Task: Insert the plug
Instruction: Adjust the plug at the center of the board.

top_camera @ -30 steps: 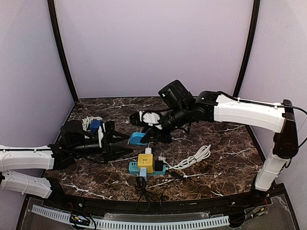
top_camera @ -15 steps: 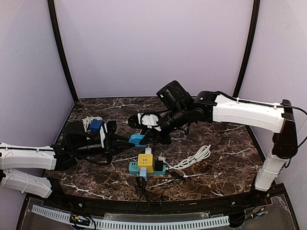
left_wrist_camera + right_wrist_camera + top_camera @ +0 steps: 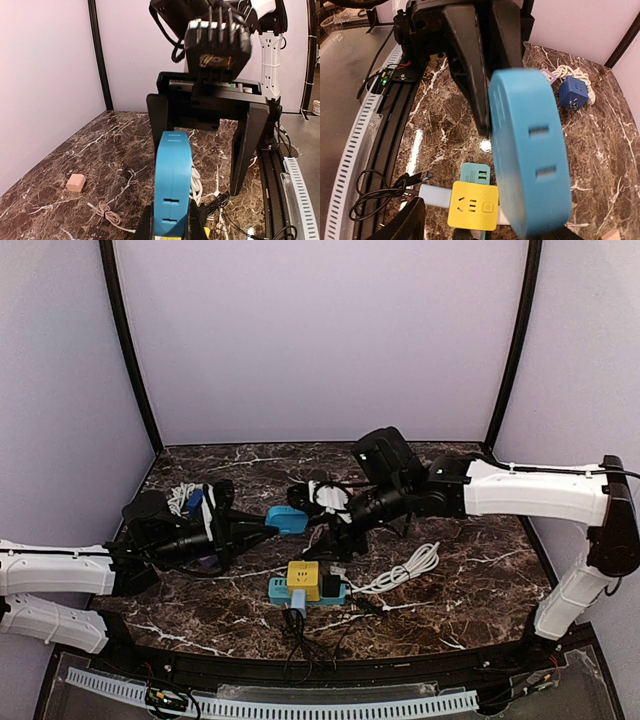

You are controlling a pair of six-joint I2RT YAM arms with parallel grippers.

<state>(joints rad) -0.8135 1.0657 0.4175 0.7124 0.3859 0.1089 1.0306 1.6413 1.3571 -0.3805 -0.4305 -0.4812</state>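
The left gripper (image 3: 262, 529) is pressed together on the blue plug (image 3: 288, 519), pinching it by one narrow end and holding it clear of the table (image 3: 480, 585), in the gap between the two arms. In the left wrist view the plug stands on edge between the fingers, its rounded end pointing toward the other arm. The right gripper (image 3: 322, 516) faces it with its jaws spread wide, one finger to each side of the plug's far end; whether either finger touches the plug cannot be told. In the right wrist view the plug's broad face shows two slots.

Nearer the front edge of the table lies a teal power strip (image 3: 277, 588) with a yellow socket cube (image 3: 303, 578) sitting on it. A white cable (image 3: 410, 568) lies loosely bundled just to the right of the strip. At the back left, beside the left arm, a dark blue cube (image 3: 197, 502) rests against a bunch of white cord. A small tan block (image 3: 75, 182) lies alone on the marble
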